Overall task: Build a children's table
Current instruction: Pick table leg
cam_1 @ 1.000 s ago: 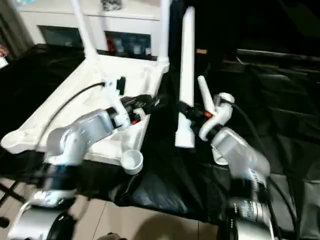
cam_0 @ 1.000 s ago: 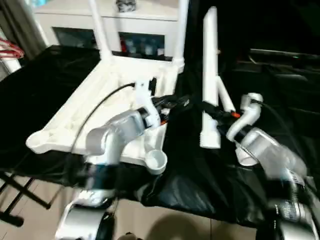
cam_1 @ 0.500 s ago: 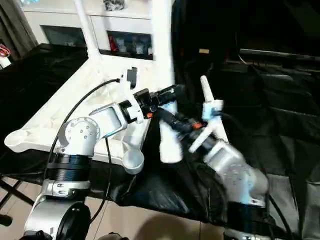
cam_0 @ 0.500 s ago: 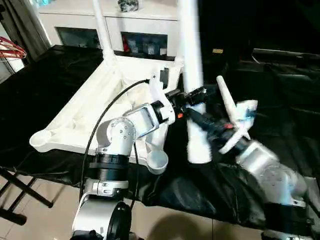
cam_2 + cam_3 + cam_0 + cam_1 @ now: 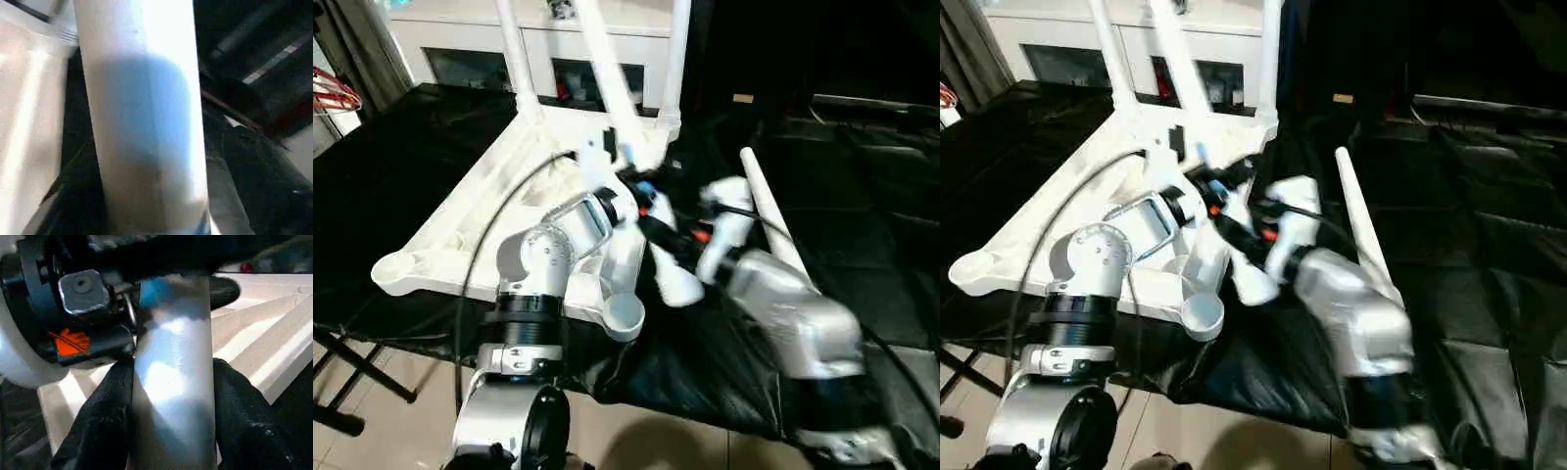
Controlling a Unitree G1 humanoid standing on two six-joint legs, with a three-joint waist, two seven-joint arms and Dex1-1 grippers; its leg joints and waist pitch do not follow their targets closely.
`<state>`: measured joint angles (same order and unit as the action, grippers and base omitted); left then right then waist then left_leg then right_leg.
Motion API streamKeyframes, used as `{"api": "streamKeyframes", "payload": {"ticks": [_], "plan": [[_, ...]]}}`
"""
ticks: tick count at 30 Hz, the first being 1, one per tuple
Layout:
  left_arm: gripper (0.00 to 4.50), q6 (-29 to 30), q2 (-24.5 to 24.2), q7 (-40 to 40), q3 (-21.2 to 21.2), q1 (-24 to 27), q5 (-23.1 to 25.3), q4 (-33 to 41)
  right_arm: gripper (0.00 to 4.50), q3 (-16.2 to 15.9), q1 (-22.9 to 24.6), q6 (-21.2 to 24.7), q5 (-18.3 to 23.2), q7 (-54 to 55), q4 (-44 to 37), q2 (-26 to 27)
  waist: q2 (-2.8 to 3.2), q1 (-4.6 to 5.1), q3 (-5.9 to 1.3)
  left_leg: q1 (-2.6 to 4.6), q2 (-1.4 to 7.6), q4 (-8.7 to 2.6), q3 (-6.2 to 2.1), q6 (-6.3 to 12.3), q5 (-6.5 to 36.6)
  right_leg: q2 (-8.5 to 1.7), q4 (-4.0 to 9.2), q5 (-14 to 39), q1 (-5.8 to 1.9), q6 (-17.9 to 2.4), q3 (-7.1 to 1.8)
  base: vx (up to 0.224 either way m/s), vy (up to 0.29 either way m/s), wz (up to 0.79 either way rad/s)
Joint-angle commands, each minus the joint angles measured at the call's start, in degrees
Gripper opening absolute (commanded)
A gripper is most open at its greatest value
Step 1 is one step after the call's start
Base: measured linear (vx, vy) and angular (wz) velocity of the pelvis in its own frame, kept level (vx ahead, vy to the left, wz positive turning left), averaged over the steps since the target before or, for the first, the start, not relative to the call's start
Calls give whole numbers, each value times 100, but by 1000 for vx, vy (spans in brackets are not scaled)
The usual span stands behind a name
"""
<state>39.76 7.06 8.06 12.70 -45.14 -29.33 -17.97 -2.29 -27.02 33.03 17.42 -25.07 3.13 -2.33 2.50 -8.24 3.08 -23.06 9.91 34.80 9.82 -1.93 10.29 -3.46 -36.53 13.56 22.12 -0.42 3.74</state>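
Upturned table top (image 5: 460, 230) lies on the black-draped desk (image 5: 391, 147), left of centre, raised rim up. Its near long edge sits close to the desk's front edge; the near-right corner socket (image 5: 625, 315) is still over the cloth. The near-left corner (image 5: 396, 269) is also over the cloth.

Two legs already stand in the far corners: one far left (image 5: 514, 54), one far right (image 5: 677, 49), both upright and running out of the top of the view. A third leg (image 5: 612, 83) is tilted, slim end up and leaning left, thick end (image 5: 675, 284) low just beside the top's right rim. A fourth leg (image 5: 769, 220) lies flat on the cloth to the right, well apart from the top.

The right gripper (image 5: 171, 396) has its jaws clamped on the tilted leg, one black finger (image 5: 102, 416) on each side, touching it. The left gripper (image 5: 641, 191) meets the same leg just above; the left wrist view has the leg pressed close, but I cannot tell how its jaws stand.

The two grippers are close together over the top's right side, so little free room there. Open dark cloth (image 5: 862, 196) lies to the right. A white cabinet (image 5: 460, 34) stands behind the desk.
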Motion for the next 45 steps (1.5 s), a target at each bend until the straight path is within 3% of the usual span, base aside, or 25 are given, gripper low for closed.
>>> {"api": "streamKeyframes", "payload": {"ticks": [1, 5, 6, 13, 16, 17, 19, 22, 23, 27, 30, 35, 38, 45], "plan": [[300, -205, 85, -321, 40, -124, 120, -80, 183, -64, -187, -170, -114, 249, 23, 91, -74, 25, -427, 134, 346, -363, -159, 215, 176, -543, 371, -703, -286, -1122, -318, 0, 0, 0], [279, -423, 187, -596, 174, -186, 167, -127, 183, -82, -257, -238, -172, 370, 46, 201, -74, 34, -427, 138, 341, -371, -159, 189, 238, -546, 371, -701, -291, -1103, -315, 0, 0, 0], [255, -442, 173, -545, 143, -184, 192, -117, 183, -89, -265, -258, -188, 389, 53, 223, -73, 33, -425, 137, 336, -368, -157, 174, 263, -542, 373, -667, -291, -1098, -317, 0, 0, 0], [201, -424, 158, -420, 35, -125, 101, -32, 183, -108, -280, -363, -248, 444, 116, 236, -52, 32, -432, 138, 337, -362, -161, 147, 236, -534, 351, -849, -289, -1096, -317, 0, 0, 0], [197, -446, 145, -415, 0, -124, 100, -23, 183, -117, -295, -389, -247, 378, 123, 204, -50, 29, -437, 137, 332, -356, -158, 148, 247, -541, 351, -875, -297, -1110, -319, 0, 0, 0], [192, -457, 133, -393, -16, -125, 100, -23, 218, -123, -299, -385, -226, 310, 121, 176, -53, 28, -437, 138, 334, -356, -159, 155, 243, -540, 350, -889, -300, -1109, -317, 0, 0, 0], [188, -484, -119, 271, -331, -95, 130, 94, 253, 17, -309, -3, 181, -327, 17, -188, -57, 15, -436, 141, 326, -350, -154, 194, 263, -528, 356, -878, -307, -1089, -319, 0, 0, 0], [187, -402, -281, 668, -504, -73, 100, 170, 265, -35, -276, 193, 317, -759, -46, -504, -64, -10, -437, 134, 332, -346, -157, 227, 224, -524, 344, -882, -322, -1052, -316, 0, 0, 0], [185, -306, -374, 873, -590, -53, 61, 220, 292, -67, -244, 296, 384, -1001, -81, -693, -63, -7, -446, 133, 333, -335, -152, 255, 187, -536, 331, -943, -319, -1081, -319, 0, 0, 0], [185, -72, -620, 1471, -798, 21, -108, 367, 307, -220, -127, 322, 476, -1809, -118, -1293, -92, -12, -436, 114, 319, -307, -132, 338, 165, -545, 330, -913, -330, -1206, -318, 0, 0, 0], [185, 50, -802, 2029, -865, 56, -320, 451, 344, -241, -85, 386, 762, -2541, -192, -1676, -120, -4, -435, 111, 320, -300, -127, 420, 201, -538, 339, -762, -335, -1301, -309, 0, 0, 0], [185, 248, -1048, 2904, -968, 80, -672, 672, 389, -249, -154, 594, 1114, -3211, -272, -2009, -113, -21, -435, 137, 341, -297, -128, 471, 259, -552, 351, -412, -310, -1383, -306, 0, 0, 0], [185, 379, -1093, 3209, -931, 78, -924, 818, 393, -219, -220, 671, 1255, -3408, -185, -2056, -111, -13, -423, 126, 340, -302, -126, 447, 297, -547, 354, -308, -300, -1460, -298, 0, 0, 0], [185, 498, -1141, 3830, -1106, 267, -1211, 1093, 393, -160, -301, 901, 1619, -3838, -62, -2095, -119, -22, -420, 130, 338, -301, -118, 425, 333, -538, 373, -112, -283, -1420, -302, 0, 0, 0]]}}
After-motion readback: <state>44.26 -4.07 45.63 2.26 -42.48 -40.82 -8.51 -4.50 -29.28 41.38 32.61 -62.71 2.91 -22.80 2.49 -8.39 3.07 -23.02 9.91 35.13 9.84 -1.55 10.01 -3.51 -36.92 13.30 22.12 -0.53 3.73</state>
